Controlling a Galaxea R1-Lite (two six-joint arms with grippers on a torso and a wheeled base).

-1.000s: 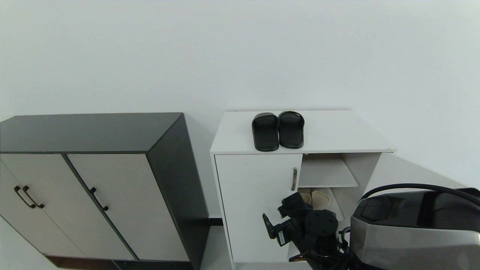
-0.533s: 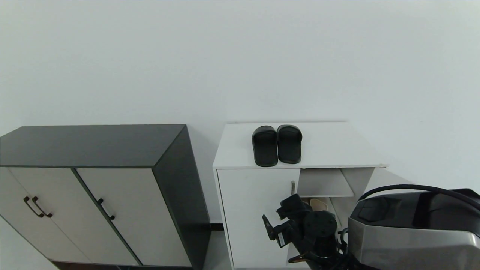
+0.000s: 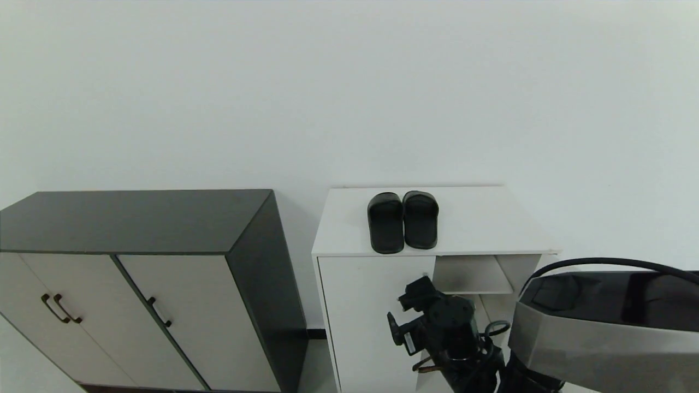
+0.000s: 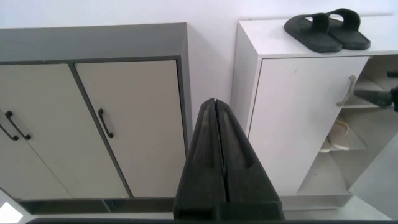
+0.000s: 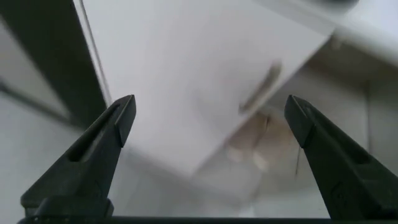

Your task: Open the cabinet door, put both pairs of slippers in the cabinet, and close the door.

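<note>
White laminate makes up the small cabinet (image 3: 480, 224) that the task turns on. Its left door (image 3: 371, 311) is shut, while the right door stands open on the shelves. The pair of black rubber slide slippers (image 3: 403, 221) sits side by side on the cabinet's top, near the front edge. A pair of pale beige slippers (image 4: 339, 135) lies on a lower shelf in the open half.

The right hand (image 5: 210, 106) hangs in front of the shut door with its fingers spread wide. The slim vertical metal handle (image 5: 261, 87) shows between them, not yet reached. The left hand (image 4: 215, 115) is held low and back from the furniture, its fingers pressed together on nothing.

The step in hand looks to be opening the door. To do it well, the right hand should square itself to the handle so the fingers straddle the bar from either side. It should then go in until the bar sits deep between the pads, and only then close. The hinges seem to be on the door's left edge, so the pull should follow an arc, or the grip may slip. A large dark grey cabinet (image 3: 136, 218) stands just beside on the left.
</note>
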